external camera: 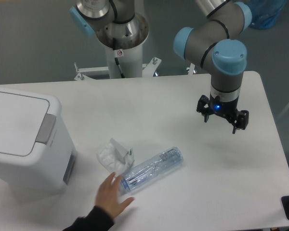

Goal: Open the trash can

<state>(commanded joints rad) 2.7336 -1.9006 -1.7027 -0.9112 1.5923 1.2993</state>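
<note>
From the camera above the table, my gripper [223, 121] hangs in the air over the right part of the white table [183, 96]. Its two fingers are spread apart and hold nothing. The trash can [24, 139] sits far away at the left edge of the table. Its flat lid is down, with the grey push tab [46, 129] on its right side. Near the front lie a crumpled tissue [113, 155] and a clear bottle [151, 170] on its side. A person's hand [110, 192] touches the bottle's end.

White table [164, 96], grey floor [33, 43] behind, even indoor light
</note>
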